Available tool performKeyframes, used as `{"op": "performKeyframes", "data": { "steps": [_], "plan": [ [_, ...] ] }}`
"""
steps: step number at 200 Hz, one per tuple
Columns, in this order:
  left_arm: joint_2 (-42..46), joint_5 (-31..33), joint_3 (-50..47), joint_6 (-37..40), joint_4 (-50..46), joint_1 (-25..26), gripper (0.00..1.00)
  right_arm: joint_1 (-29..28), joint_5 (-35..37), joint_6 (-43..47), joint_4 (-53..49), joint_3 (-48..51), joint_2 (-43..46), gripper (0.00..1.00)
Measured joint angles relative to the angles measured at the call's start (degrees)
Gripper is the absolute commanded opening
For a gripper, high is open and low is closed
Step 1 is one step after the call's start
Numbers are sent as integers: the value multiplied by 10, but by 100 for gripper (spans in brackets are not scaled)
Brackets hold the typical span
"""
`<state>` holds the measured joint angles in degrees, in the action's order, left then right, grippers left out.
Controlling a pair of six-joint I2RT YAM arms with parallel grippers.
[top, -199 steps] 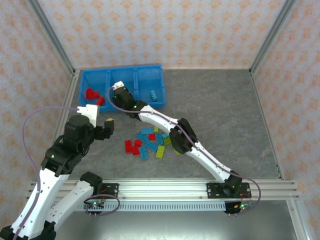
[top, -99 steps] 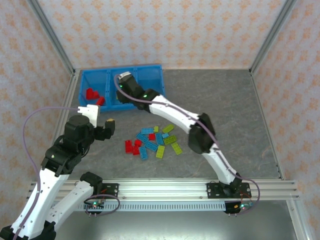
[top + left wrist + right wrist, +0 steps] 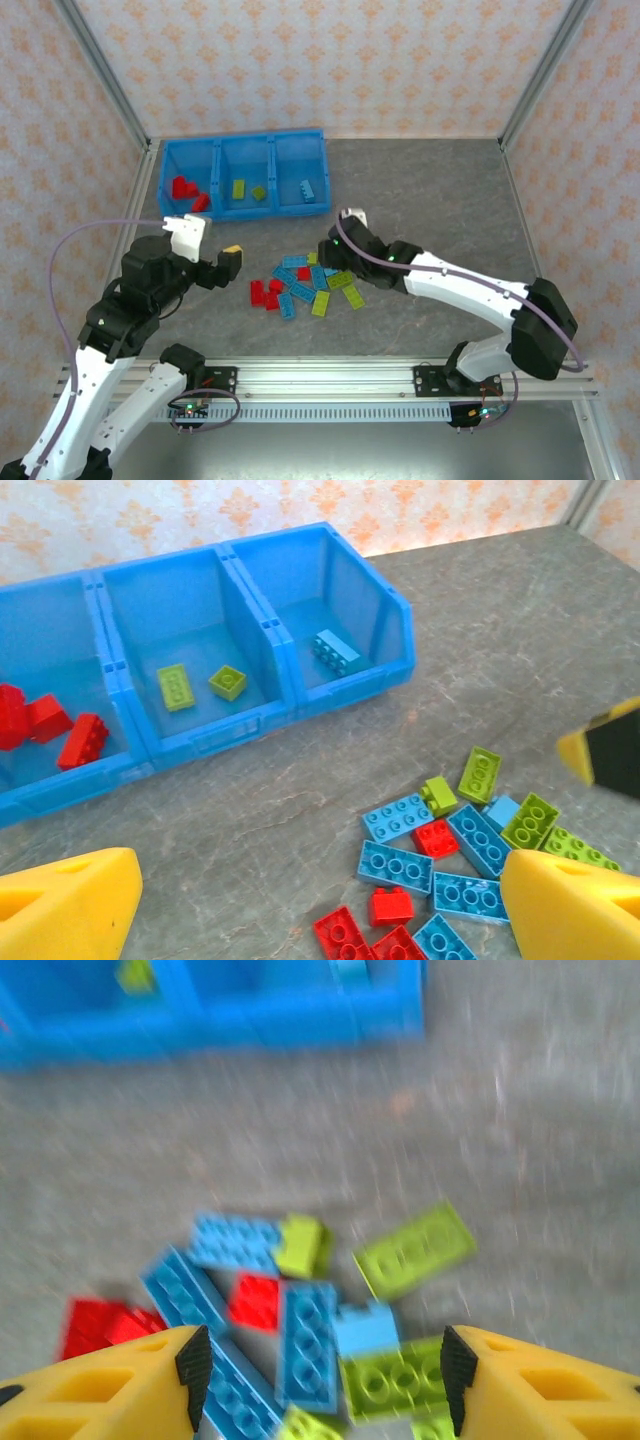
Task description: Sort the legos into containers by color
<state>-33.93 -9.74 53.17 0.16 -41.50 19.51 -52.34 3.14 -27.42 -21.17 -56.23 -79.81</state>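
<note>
The loose legos (image 3: pixel 303 285) lie in a heap on the grey table (image 3: pixel 440 200), a little left of and below the middle of the overhead view. Light blue, red and yellow-green pieces are mixed there, several touching or overlapping. Above them, in the upper left, stands the long blue bin (image 3: pixel 262 211), well apart from the heap. Its left compartment (image 3: pixel 180 160) holds a few red bricks (image 3: pixel 185 189) bunched together. The middle compartment (image 3: pixel 246 160) holds two yellow-green bricks (image 3: pixel 240 187) lying apart from each other. The right compartment (image 3: pixel 296 160) holds one light blue brick (image 3: pixel 307 187).

The right gripper (image 3: pixel 330 255) hangs over the upper edge of the heap, right of its middle. Its wrist view is blurred, but its yellow fingers (image 3: pixel 110 1380) stand apart at the bottom corners. The jaws are spread and hold nothing, with blue, red and green pieces on the table below the gap.

The left gripper (image 3: pixel 224 263) sits left of the heap, clear of it. Its wrist view shows its fingers (image 3: pixel 65 905) at the two lower corners, jaws wide and empty. The heap is at the lower right there and the bin across the upper left.
</note>
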Motion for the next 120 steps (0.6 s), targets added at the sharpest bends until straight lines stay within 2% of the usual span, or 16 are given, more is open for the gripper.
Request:
{"op": "performKeyframes", "data": {
  "steps": [48,87,120],
  "plan": [
    [-29,-23,0,2,1,0,93,-14,16,-35,-46,40,-43,64],
    [-45,-16,0,2,0,0,93,-14,-8,-24,-50,63,-89,65],
    [-59,-26,0,4,0,0,93,-14,-16,-26,-59,62,-123,52]
  ]
}}
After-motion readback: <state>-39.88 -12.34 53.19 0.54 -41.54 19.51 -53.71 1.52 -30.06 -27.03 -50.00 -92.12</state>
